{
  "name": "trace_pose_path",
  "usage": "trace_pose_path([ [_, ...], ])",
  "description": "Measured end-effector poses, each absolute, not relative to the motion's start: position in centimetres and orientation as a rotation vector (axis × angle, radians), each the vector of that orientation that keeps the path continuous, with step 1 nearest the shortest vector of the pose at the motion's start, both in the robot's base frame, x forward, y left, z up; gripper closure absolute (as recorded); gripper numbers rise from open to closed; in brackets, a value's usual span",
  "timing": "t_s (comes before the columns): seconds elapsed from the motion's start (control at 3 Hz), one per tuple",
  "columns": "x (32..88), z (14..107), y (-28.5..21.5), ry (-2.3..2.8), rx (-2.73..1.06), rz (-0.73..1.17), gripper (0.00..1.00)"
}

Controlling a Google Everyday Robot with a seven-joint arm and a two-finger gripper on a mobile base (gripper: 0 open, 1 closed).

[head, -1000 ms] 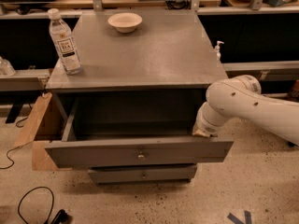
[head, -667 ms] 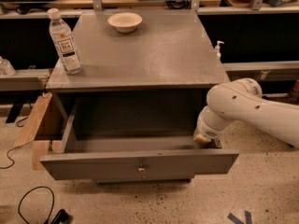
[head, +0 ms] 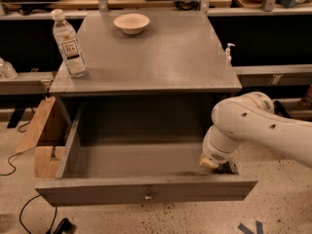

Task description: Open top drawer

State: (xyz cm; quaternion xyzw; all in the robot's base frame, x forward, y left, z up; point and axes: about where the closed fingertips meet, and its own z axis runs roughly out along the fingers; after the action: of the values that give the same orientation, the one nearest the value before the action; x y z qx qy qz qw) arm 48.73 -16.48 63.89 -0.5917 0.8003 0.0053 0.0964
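Observation:
The top drawer (head: 97, 194) is pulled far out of the grey cabinet, showing its deep grey box, which looks empty. A small brass knob (head: 147, 195) sits at the centre of its wide grey front. My white arm reaches in from the right. My gripper (head: 214, 164) is down at the drawer's right front corner, by the right side wall, mostly hidden behind the wrist. The shorter drawer front is hidden below the open drawer.
On the cabinet top (head: 161, 57) stand a water bottle (head: 69, 44) at the left edge and a white bowl (head: 131, 23) at the back. Wooden boards (head: 41, 135) lean at the cabinet's left. A cable (head: 29, 213) lies on the floor.
The drawer has slid further out towards the camera and now hides the lower drawer front. My arm has moved forward with it.

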Motion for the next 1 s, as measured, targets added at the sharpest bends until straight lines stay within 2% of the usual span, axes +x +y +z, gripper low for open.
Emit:
trace_pose_path([
  [0.33, 44.1, 64.6, -14.6, 2.420, -1.777, 0.104, 1.00],
  [1.0, 38.9, 66.2, -12.3, 2.410, -1.863, 0.206, 1.00],
])
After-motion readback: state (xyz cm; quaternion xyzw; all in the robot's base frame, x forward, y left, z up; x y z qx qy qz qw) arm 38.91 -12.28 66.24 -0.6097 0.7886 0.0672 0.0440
